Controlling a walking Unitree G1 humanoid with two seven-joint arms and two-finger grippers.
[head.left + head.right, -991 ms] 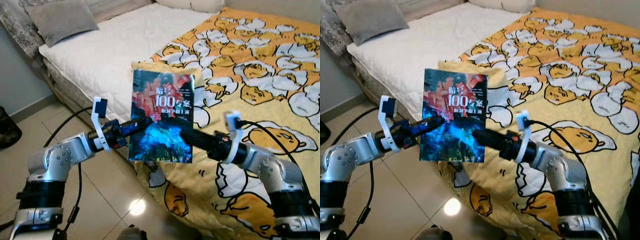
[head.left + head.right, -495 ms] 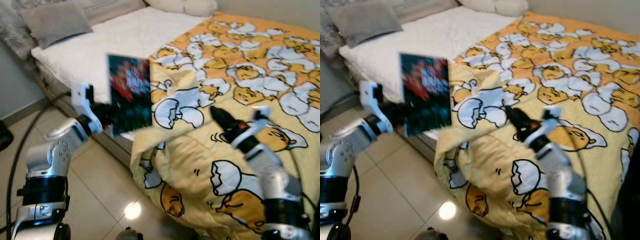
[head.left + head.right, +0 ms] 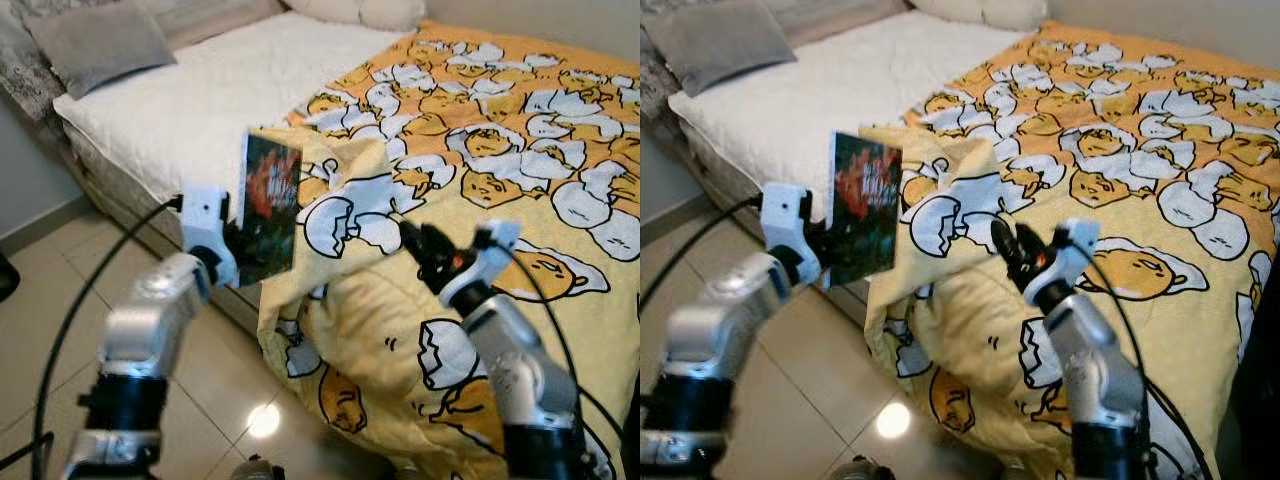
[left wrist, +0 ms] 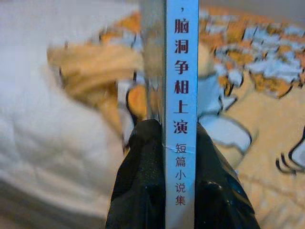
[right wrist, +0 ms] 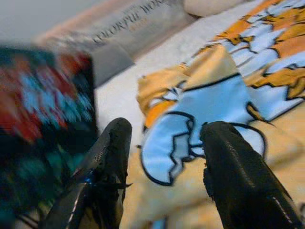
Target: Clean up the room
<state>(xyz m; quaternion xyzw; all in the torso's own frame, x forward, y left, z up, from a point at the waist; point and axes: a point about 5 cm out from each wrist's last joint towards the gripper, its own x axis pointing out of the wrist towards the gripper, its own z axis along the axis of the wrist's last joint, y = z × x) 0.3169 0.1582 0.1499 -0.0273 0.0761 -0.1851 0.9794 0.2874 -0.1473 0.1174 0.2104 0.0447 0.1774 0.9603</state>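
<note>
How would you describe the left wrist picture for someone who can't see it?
The left end effector pinches an upright book with a light blue spine printed with dark Chinese characters, one black finger on each side. Behind lies a blurred yellow cartoon-egg blanket on a white mattress.

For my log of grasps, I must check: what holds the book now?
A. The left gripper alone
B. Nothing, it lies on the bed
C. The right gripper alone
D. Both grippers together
A: the left gripper pinches the book at its spine, while the right gripper is open over the yellow blanket.
</note>
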